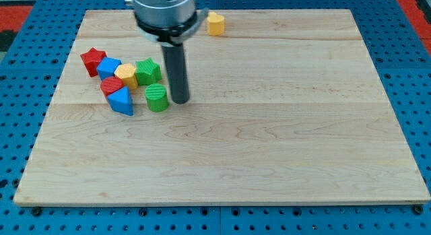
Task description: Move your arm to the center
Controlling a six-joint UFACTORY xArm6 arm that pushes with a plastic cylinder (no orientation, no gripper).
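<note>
"One relation matters atm: where's centre vs my tip (pixel 180 100)?"

"Centre of the board (pixel 283 161) lies right and a bit nearer than my tip. Tip's left of middle, just beside the green cylinder (pixel 156 98), at the cluster's right edge."

"Fingers?"

"None, just a bare rod, nothing held."

"Blocks in the way?"

"No, I'd judge not. Cluster's all left; yellow block (pixel 215 23) sits far, well apart. Heading right and near should drag nothing."

Silver-grey round housing, black collar, straight dark rod — my tip (pixel 180 100) blunt
</note>
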